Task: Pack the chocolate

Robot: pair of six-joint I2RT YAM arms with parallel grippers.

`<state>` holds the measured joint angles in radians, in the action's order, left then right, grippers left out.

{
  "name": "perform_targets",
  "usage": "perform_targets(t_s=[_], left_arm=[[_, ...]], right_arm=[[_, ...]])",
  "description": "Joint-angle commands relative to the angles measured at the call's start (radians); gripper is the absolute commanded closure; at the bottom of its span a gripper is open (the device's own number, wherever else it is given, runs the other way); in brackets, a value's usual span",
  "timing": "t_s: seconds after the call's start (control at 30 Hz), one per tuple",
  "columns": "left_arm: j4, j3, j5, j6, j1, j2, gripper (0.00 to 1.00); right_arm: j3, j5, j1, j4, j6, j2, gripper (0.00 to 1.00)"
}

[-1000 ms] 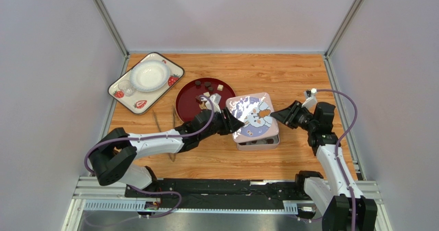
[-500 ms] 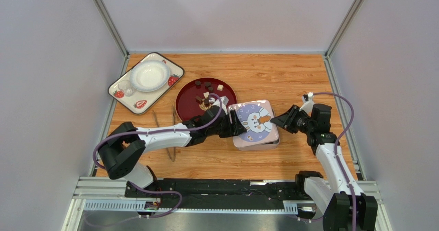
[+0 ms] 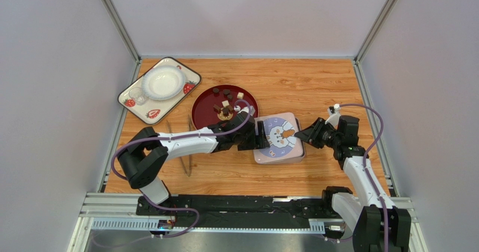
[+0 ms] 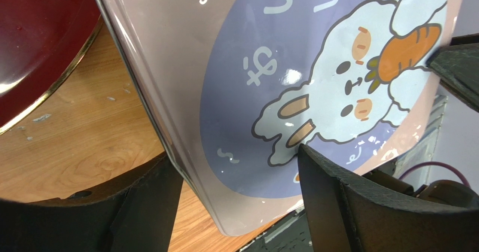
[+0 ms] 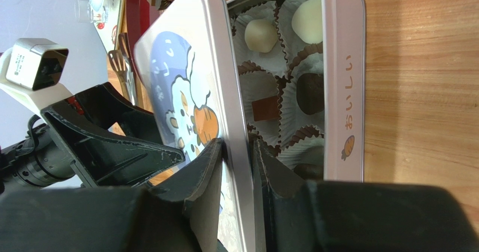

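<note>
Right wrist: lid (image 5: 180, 83) rim between right end effector's (image 5: 236, 151) fingers

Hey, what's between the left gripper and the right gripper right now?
The rabbit-printed tin lid fills that stretch in the top view: the right gripper pinches its right edge, and the left gripper stands open at its left edge.

Wooden table (image 3: 315, 78) stood boxed in by plain pale walls (image 3: 247, 16).
Its light-brown grain filled the middle of the top view. The walls closed the back and both sides. Metal corner posts (image 3: 115, 19) ran to the upper left and right, an aluminium rail (image 3: 101, 206) crossed the bottom, and the light was even.
</note>
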<state>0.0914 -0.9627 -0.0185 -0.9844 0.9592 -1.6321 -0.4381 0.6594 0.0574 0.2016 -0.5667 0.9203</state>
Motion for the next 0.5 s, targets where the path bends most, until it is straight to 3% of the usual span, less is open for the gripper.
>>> perform_targets(t_s=[0.0,0.47], left_arm=[[0.053,-0.054,0.015,0.058,0.003,-0.009,0.19],[0.09,-0.142,-0.014,0.118,0.0,-0.031,0.14]], right_arm=[[0.002,0.013,-0.013,-0.039,0.004,-0.008,0.77],[-0.011,-0.072,-0.013,-0.024,-0.012,-0.015,0.78]])
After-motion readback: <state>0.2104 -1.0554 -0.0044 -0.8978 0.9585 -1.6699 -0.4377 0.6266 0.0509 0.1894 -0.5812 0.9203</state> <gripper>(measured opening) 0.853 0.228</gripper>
